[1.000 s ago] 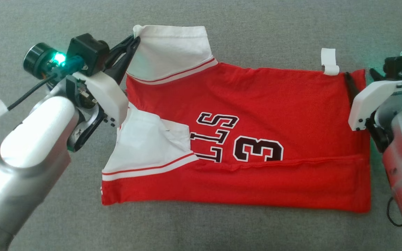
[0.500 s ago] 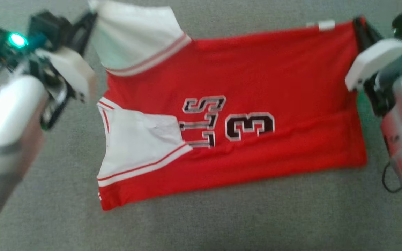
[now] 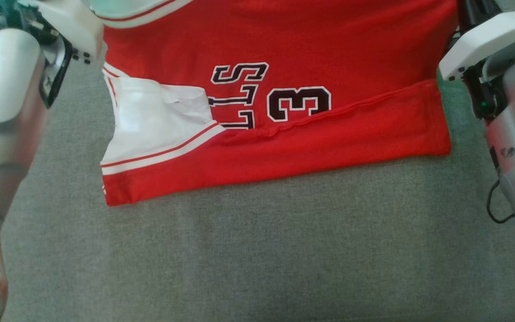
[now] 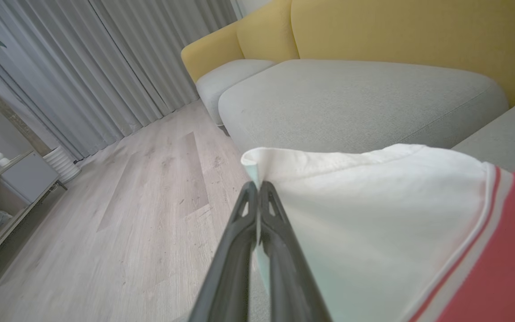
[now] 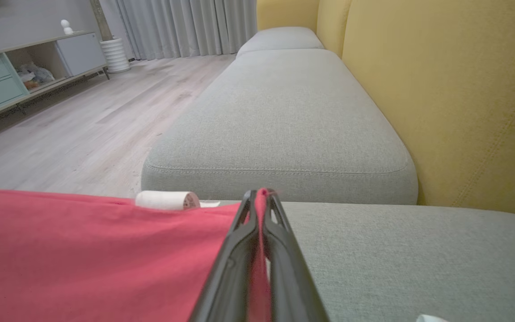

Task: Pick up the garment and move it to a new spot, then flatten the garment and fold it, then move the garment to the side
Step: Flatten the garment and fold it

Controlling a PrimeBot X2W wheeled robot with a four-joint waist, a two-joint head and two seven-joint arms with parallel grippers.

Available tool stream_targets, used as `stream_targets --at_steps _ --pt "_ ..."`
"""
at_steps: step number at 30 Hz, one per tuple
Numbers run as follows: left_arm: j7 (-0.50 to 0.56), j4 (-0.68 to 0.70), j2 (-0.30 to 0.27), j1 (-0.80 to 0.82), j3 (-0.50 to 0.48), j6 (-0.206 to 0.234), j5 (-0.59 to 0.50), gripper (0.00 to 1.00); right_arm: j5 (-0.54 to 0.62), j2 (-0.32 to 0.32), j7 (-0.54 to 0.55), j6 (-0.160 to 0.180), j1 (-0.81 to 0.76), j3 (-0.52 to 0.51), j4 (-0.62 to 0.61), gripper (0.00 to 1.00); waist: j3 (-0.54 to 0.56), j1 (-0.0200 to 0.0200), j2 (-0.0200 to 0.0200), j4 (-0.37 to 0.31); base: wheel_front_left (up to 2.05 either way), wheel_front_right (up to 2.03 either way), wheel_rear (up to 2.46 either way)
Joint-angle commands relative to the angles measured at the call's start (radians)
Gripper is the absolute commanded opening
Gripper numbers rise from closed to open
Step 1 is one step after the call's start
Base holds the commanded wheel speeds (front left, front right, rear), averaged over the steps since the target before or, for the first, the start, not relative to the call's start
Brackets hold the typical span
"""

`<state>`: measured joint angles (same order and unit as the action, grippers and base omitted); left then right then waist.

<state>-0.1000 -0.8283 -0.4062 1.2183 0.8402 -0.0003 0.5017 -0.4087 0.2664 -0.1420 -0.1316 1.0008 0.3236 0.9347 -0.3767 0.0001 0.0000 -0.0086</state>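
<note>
My left gripper (image 4: 257, 188) has its fingers pressed together on the corner of the white sleeve (image 4: 373, 214), the same pinch as a second ago. My right gripper (image 5: 259, 197) is the one that changed. A second ago its fingers stood spread beside the red corner of the garment (image 3: 351, 44), and now they are clamped on that corner, with a sliver of red cloth showing between the tips.

In the right wrist view the red cloth runs taut from those fingers off to the left, and the garment's curled white label sits just behind its edge. In the left wrist view the sleeve hangs from my fingers with the wooden floor (image 4: 128, 214) beyond it.

In the head view both of my forearms sit higher and closer to the frame's top corners than before. The garment has also moved up the picture, and its far edge now runs off the top. Its near hem, with the turned-up band touching the bottom of the "3", slants where it lay nearly level before, with the left corner lowest. It lies on the grey cushion (image 3: 257, 250), more of which is bare in front. The whole view has shifted too, so I cannot tell how much of that is the cloth's own move.
</note>
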Motion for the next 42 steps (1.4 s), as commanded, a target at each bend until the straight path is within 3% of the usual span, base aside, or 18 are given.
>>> stream_targets --at_steps 1,9,14,31,42 --pt "-0.022 -0.01 -0.03 0.04 -0.032 -0.004 -0.003 0.0 -0.021 0.01 -0.019 0.001 0.013 0.026 -0.023 0.0 0.006 -0.0001 0.0 0.006 0.0 0.0 0.0" --pt "-0.083 -0.048 -0.023 -0.044 -0.008 -0.051 0.015 0.0 -0.119 0.078 -0.036 0.001 -0.073 0.107 -0.049 0.0 0.062 -0.0001 0.0 0.043 0.0 0.0 0.0" --pt "-0.07 -0.001 -0.055 -0.125 0.038 -0.086 0.01 0.0 -0.196 0.128 -0.017 0.001 -0.158 0.164 -0.09 0.0 0.115 -0.0001 0.0 0.068 0.0 0.0 0.0" --pt "0.252 0.381 -0.236 -0.412 0.195 -0.124 0.101 0.0 -0.328 0.303 0.18 0.001 -0.352 0.382 -0.195 0.0 0.198 -0.0001 0.0 0.098 0.0 0.0 0.0" --pt "0.407 0.566 -0.311 -0.475 0.228 -0.086 0.137 0.0 -0.361 0.359 0.272 0.001 -0.375 0.504 -0.242 0.0 0.211 -0.0001 0.0 0.084 0.0 0.0 0.0"
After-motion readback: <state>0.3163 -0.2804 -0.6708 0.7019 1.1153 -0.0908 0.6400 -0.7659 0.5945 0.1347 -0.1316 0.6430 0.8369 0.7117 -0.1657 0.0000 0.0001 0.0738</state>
